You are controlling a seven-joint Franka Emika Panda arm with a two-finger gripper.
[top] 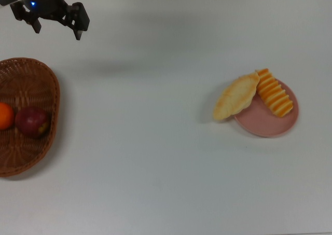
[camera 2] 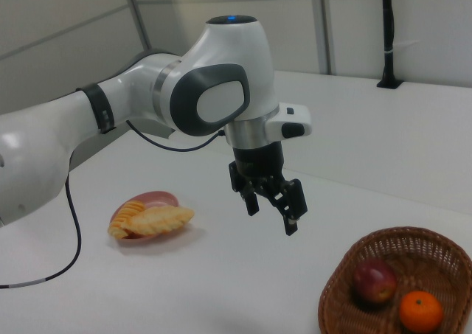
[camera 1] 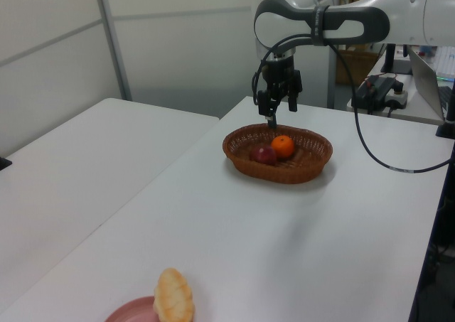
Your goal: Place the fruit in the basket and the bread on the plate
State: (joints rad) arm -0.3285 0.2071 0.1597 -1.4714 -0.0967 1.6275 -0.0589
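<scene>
The task looked all but finished: one dark red apple [top: 32, 122] and one bright orange mandarin [top: 4, 116] lay together inside the single oval brown wicker basket [top: 31, 74], and two breads sat on the one round pink plate [top: 270, 125], a ridged orange-yellow roll [top: 275, 92] fully on it and a pale golden croissant-like pastry [top: 236, 96] overhanging its rim. The black two-finger gripper [top: 56, 26] hung above the table with fingers spread, holding nothing.
</scene>
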